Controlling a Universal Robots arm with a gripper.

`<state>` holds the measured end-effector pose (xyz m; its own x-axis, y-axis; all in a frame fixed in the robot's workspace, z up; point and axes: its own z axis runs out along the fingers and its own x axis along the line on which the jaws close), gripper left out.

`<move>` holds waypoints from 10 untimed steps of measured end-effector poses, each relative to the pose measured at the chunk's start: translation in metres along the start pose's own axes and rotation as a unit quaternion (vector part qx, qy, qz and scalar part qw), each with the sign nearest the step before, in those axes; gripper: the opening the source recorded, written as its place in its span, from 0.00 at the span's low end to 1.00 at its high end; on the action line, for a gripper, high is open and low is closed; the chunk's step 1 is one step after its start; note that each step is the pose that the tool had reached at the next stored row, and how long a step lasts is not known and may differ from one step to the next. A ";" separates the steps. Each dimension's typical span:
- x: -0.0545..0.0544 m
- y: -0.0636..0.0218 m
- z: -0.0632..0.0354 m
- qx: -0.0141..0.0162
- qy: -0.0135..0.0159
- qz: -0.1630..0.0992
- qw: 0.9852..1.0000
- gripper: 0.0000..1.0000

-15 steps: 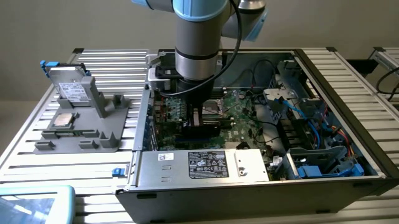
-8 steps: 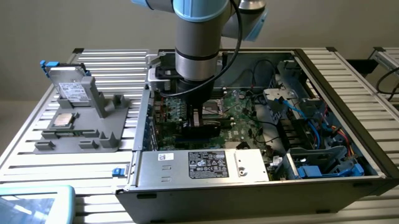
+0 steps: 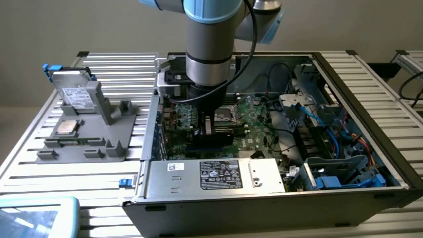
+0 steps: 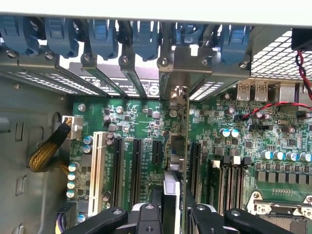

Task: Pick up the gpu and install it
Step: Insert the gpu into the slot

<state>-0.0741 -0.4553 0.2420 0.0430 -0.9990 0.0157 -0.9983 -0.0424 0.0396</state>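
The gpu (image 4: 181, 146) stands on edge between my fingers and runs along a black expansion slot on the green motherboard (image 4: 141, 117). Its silver end bracket (image 4: 181, 97) sits against the rear slot openings of the case. My gripper (image 4: 173, 214) is shut on the card, with one black finger (image 4: 146, 214) on each side. In the exterior view, my gripper (image 3: 210, 124) reaches down into the open computer case (image 3: 357, 84). The dark gpu (image 3: 211, 140) hangs under it, low over the motherboard.
A grey holder (image 3: 82, 148) at the exterior view's left carries a silver drive (image 3: 76, 91) and a square CPU chip (image 3: 66, 127). The power supply (image 3: 218, 173) lines the case's front. Loose cables (image 3: 297, 114) fill the right side. Blue slot latches (image 4: 102, 34) and a white slot (image 4: 97, 165) flank the card.
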 end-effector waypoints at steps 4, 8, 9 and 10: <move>0.000 0.0000 0.0000 0.000 -0.001 0.000 1.000 0.27; 0.000 0.0000 0.0000 0.000 -0.002 0.000 1.000 0.27; 0.001 0.0000 0.0000 0.000 -0.002 0.000 1.000 0.27; 0.001 0.0000 0.0000 0.000 -0.002 0.000 1.000 0.27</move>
<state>-0.0741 -0.4561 0.2420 0.0432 -0.9990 0.0124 -0.9983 -0.0427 0.0394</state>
